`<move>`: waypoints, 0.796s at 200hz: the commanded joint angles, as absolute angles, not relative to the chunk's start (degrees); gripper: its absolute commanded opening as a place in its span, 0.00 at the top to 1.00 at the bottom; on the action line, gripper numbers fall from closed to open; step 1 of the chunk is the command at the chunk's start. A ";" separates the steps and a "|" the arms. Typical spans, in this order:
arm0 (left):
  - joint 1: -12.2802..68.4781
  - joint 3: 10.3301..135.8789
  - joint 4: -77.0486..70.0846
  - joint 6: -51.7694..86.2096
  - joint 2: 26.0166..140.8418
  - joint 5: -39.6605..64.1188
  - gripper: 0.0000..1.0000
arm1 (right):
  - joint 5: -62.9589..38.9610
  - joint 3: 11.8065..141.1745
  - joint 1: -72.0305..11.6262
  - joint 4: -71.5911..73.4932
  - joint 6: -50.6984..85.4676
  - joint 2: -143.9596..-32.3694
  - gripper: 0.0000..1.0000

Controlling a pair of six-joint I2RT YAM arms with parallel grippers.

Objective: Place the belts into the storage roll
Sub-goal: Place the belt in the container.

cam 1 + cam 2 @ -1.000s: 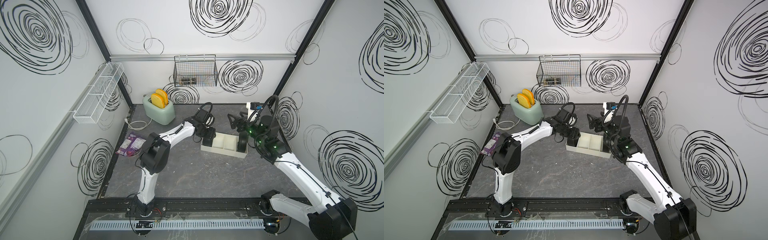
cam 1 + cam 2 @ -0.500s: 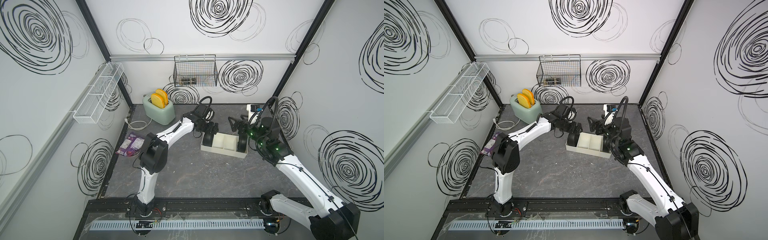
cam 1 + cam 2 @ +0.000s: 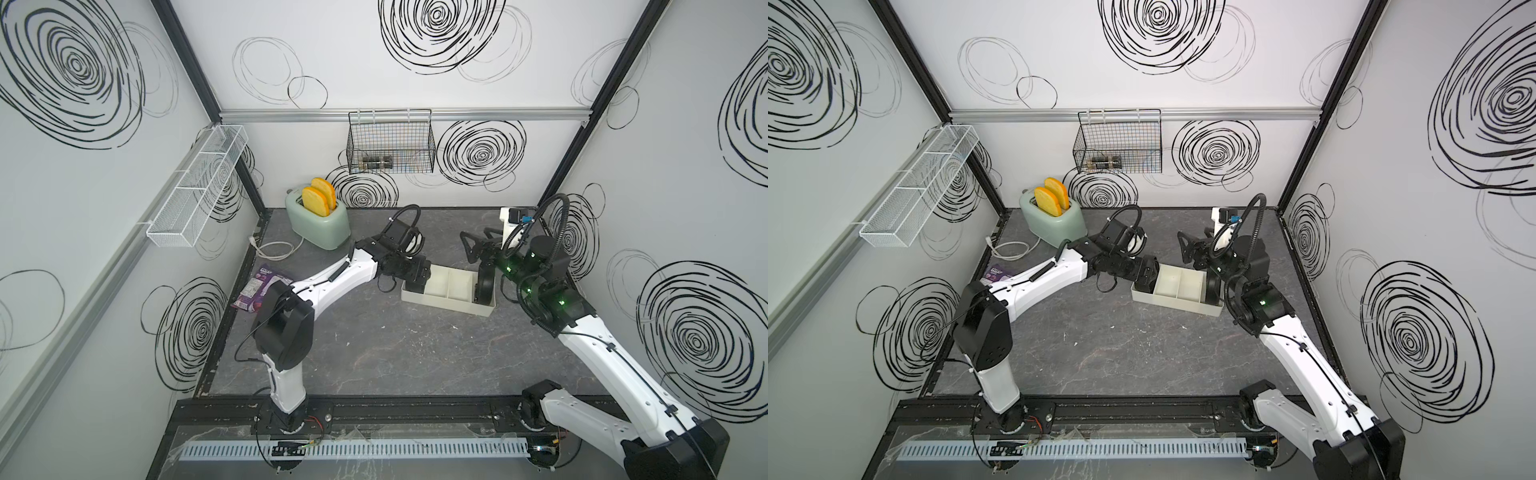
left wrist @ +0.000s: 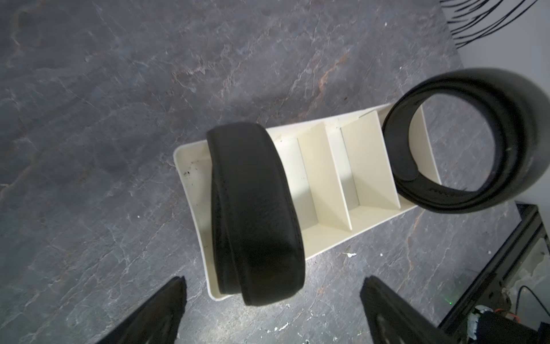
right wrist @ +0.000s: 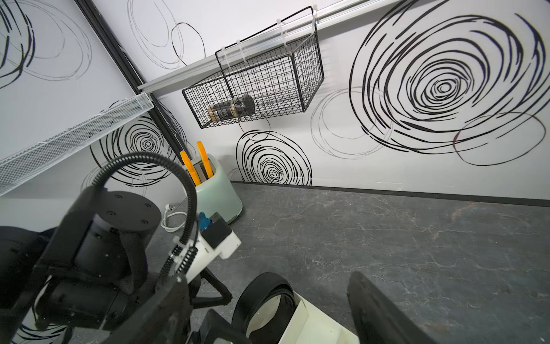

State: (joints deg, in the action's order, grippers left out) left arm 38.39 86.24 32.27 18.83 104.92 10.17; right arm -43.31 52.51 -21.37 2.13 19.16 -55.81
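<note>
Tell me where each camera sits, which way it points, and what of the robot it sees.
Top views: high in front, looking down on the whole scene; left arm and right arm show whole.
Left wrist: above the storage roll, looking down at a coiled belt in its end compartment; the open left tool shows.
Right wrist: low beside the roll, facing the toaster and back wall; the right tool and a black arm joint show.
Shared: every view shows the roll and a coiled belt.

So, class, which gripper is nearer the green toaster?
Left. The left gripper hovers over the tray's end facing the toaster; the right gripper is by the tray's opposite end, farther away.
</note>
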 commanded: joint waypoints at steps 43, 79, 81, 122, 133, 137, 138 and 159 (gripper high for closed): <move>40.66 84.78 29.27 19.70 105.53 3.43 0.04 | -45.08 49.27 -21.15 5.95 23.64 -51.62 0.20; 40.76 85.86 31.19 18.37 107.02 1.84 0.15 | -44.84 48.47 -21.16 5.58 23.95 -50.37 0.24; 40.77 85.87 31.20 18.26 107.11 1.80 0.15 | -44.81 48.44 -21.13 5.61 23.98 -50.30 0.24; 40.78 87.21 32.40 17.05 109.04 1.30 0.34 | -44.49 47.72 -21.03 6.28 25.12 -49.84 0.31; 40.80 87.45 32.52 16.72 109.45 1.59 0.40 | -44.38 47.57 -21.07 6.50 25.36 -49.83 0.33; 40.86 87.49 32.58 16.59 109.54 1.81 0.42 | -44.30 47.55 -21.03 6.58 25.46 -49.83 0.34; 40.82 87.52 32.59 16.56 109.57 1.83 0.43 | -44.30 47.55 -21.06 6.59 25.48 -49.79 0.34; 40.78 87.89 33.25 16.17 110.17 1.93 0.51 | -44.03 47.20 -21.10 6.90 25.75 -49.92 0.36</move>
State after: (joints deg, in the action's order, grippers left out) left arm 41.08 85.91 32.10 17.52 109.06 2.55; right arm -44.42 47.68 -21.37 3.53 24.69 -50.65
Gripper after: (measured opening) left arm 0.515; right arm 0.650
